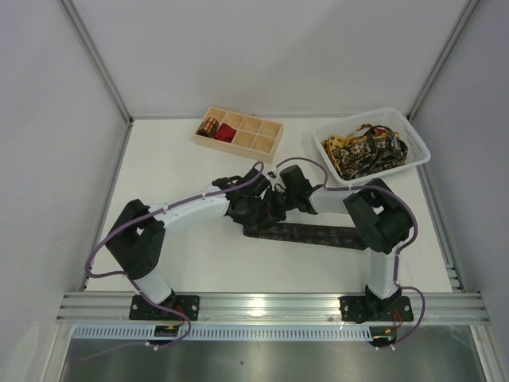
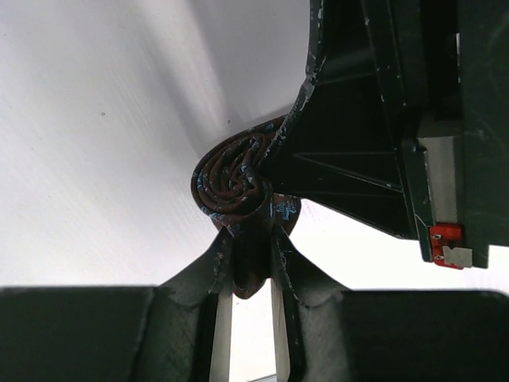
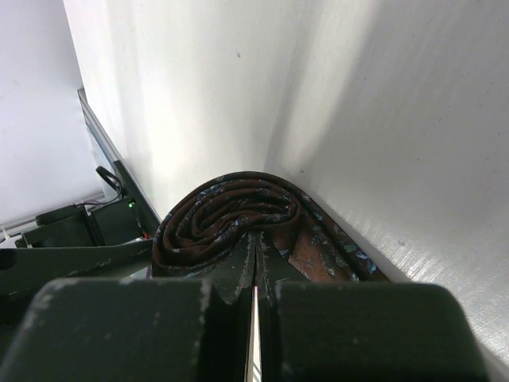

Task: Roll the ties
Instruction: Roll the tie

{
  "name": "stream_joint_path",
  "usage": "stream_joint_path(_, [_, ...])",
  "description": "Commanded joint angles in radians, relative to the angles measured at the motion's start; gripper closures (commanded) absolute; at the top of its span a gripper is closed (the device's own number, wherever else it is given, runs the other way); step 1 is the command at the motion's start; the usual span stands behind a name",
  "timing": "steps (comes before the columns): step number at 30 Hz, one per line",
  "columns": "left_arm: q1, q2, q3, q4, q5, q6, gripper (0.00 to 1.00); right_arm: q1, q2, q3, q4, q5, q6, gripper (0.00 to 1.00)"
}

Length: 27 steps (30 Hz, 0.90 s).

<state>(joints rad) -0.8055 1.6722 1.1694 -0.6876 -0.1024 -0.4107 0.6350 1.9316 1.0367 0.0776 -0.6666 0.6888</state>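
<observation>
**1. Tie** (image 1: 310, 233). Dark brown woven cloth with small blue flecks, matt and limp. The unrolled length lies flat on the worktop (image 1: 175, 159), running from the middle toward the right edge. The rolled end (image 2: 232, 179) is a tight spiral at the middle, between the two arms. Rolling looks partly done, with a good length left to wind.

**2. Left jaws.** Almost closed, fingers (image 2: 219, 267) pinching a fold of the tie just beside the spiral. This probably anchors the cloth and keeps the layers snug.

**3. Right jaws.** Closed to a hairline gap, fingers (image 3: 238, 267) at the spiral's edge. They appear to nip the outer turns and likely hold the roll together.

**4. Tray** (image 1: 253, 131). Pale wood with square compartments, at the middle of the far edge. It holds a brown-and-gold coil (image 1: 208, 126) and, in the next compartment, a red one (image 1: 226, 132). Presumably it is the store for finished rolls.

**5. Basket** (image 1: 413, 131). White slotted plastic, at the far right corner. It is heaped with loose gold-and-black ties (image 1: 366, 147), tangled and not yet rolled.
</observation>
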Motion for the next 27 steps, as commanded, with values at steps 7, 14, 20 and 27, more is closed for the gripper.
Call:
stream_joint_path(7, [-0.021,-0.026,0.059,0.068,0.136,0.078,0.99,0.009,-0.095,-0.076,-0.013,0.042,0.017,1.00])
stream_joint_path(14, [-0.041,-0.025,0.078,0.042,0.110,0.084,0.99,0.009,-0.120,-0.125,-0.013,0.053,0.028,1.00])
stream_joint_path(20, [-0.058,-0.006,0.094,0.034,0.115,0.081,0.99,0.012,-0.122,-0.155,0.017,0.052,0.043,1.00])
stream_joint_path(27, [-0.095,0.047,0.116,0.056,0.148,0.040,0.98,0.014,-0.092,-0.162,0.109,0.029,0.089,1.00])
